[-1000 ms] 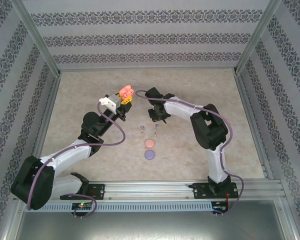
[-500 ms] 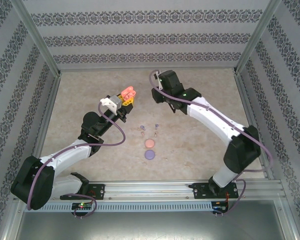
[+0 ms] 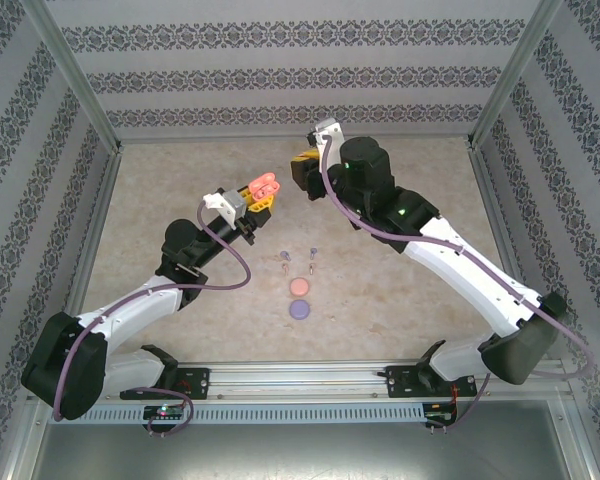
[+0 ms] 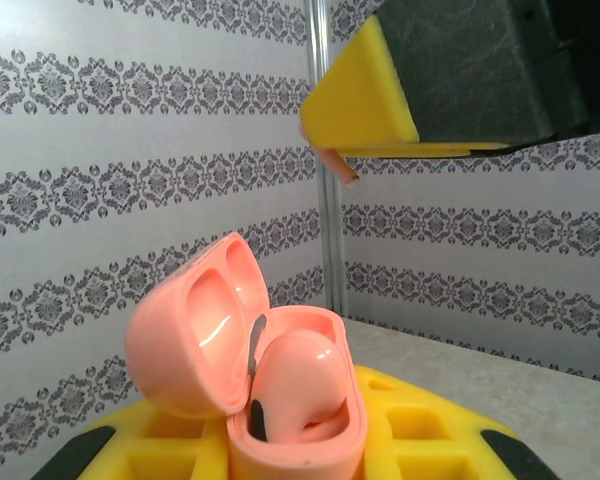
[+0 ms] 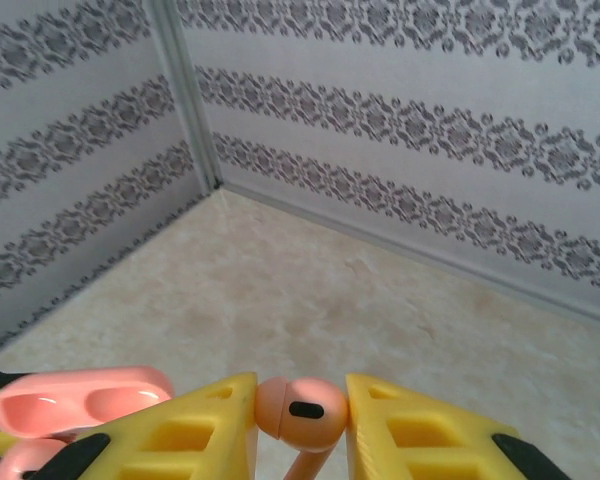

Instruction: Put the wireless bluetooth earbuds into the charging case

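My left gripper (image 3: 261, 196) is shut on a salmon-pink charging case (image 3: 263, 186), held up above the table with its lid swung open. The left wrist view looks into the case (image 4: 298, 400): one salmon earbud (image 4: 302, 372) sits in it and the lid (image 4: 185, 335) leans left. Just right of the case, my right gripper (image 3: 302, 173) is shut on another pale salmon earbud (image 5: 300, 410), pinched between the yellow fingers (image 5: 185, 430) with its stem pointing down. From the left wrist, that finger (image 4: 365, 100) hangs above the case with the stem tip (image 4: 338, 166) poking out.
Loose on the table below lie tiny purple buds (image 3: 284, 256) (image 3: 313, 252) and reddish buds (image 3: 285, 268) (image 3: 309, 268). Nearer the arms lie a salmon round case (image 3: 299, 287) and a purple one (image 3: 299, 310). Patterned walls with metal posts (image 3: 76, 90) enclose the table.
My right arm has lifted away from the loose buds on the table and swung back and up to just right of the held case. The left arm has barely shifted.
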`<state>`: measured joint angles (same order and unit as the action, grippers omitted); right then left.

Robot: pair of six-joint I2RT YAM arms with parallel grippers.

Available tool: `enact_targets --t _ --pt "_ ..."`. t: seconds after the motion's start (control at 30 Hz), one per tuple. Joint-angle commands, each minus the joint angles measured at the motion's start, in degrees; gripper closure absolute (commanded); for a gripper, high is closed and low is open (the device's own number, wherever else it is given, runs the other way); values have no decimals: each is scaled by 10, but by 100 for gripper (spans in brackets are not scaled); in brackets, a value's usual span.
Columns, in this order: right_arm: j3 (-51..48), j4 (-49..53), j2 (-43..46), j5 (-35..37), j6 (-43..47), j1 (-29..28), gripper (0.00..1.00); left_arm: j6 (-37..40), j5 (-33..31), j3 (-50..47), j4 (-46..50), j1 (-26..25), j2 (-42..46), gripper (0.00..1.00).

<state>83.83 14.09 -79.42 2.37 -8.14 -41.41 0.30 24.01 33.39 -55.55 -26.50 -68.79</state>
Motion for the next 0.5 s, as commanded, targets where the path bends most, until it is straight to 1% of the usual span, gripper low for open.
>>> enact_targets --t 0.0,0.17,0.47 --pt "-10 -33 9 -43 -21 -5 71 -19 22 27 2 6 -1 100" --pt "-23 -56 5 -79 -61 -6 71 -28 34 44 23 6 -2 100" --pt "-30 -74 -3 -100 -89 -7 71 -30 38 52 26 5 -9 100"
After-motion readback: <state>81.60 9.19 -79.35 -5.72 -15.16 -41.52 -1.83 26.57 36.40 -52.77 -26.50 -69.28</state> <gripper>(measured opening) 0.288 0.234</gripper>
